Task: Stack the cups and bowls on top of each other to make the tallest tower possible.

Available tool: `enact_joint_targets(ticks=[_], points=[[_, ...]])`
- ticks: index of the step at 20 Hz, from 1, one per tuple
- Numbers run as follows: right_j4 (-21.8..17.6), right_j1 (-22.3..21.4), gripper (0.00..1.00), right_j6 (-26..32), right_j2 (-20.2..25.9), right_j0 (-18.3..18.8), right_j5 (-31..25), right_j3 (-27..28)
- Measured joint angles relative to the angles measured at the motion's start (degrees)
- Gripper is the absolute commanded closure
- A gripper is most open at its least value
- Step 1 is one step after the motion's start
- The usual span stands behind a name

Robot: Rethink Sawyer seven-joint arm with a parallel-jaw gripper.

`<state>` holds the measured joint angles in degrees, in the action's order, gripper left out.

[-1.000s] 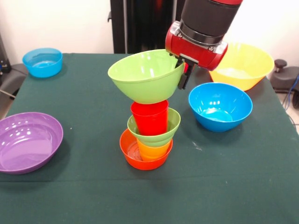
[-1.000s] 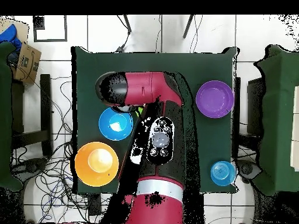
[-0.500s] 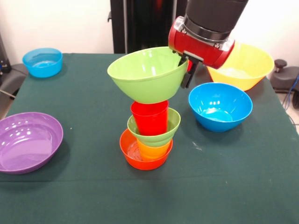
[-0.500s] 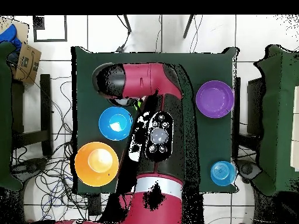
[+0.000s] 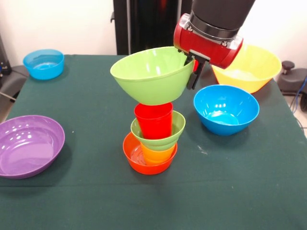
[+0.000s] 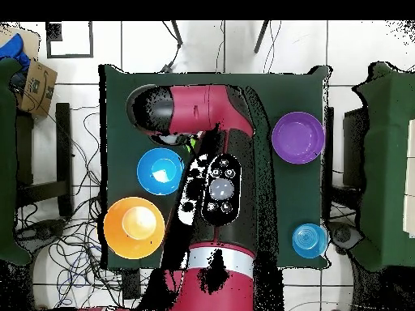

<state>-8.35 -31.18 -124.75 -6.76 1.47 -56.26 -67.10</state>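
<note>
In the front view the tower (image 5: 152,139) stands mid-table: a small orange bowl (image 5: 136,160), a yellow-orange cup (image 5: 157,155), a small green bowl (image 5: 176,125) and a red cup (image 5: 153,121), nested. A large green bowl (image 5: 151,75) hangs tilted right over the red cup; I cannot tell whether its base touches the cup's rim. My gripper (image 5: 192,72) is shut on this bowl's right rim. In the overhead view the arm (image 6: 215,190) hides the tower and the gripper.
A blue bowl (image 5: 225,109) (image 6: 160,171) sits right of the tower, with a large yellow bowl (image 5: 249,67) (image 6: 134,227) behind it. A purple bowl (image 5: 29,145) (image 6: 297,137) lies near the left edge and a small blue bowl (image 5: 44,63) (image 6: 310,240) at the far left corner.
The gripper and the large green bowl have risen slightly above the red cup. The tower and the other bowls have not moved.
</note>
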Motion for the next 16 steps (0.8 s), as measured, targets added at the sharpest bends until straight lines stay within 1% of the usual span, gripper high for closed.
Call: enact_joint_targets(ticks=[16], points=[[-0.17,0.10,1.00,0.00,0.09,0.08,0.27,-0.57]])
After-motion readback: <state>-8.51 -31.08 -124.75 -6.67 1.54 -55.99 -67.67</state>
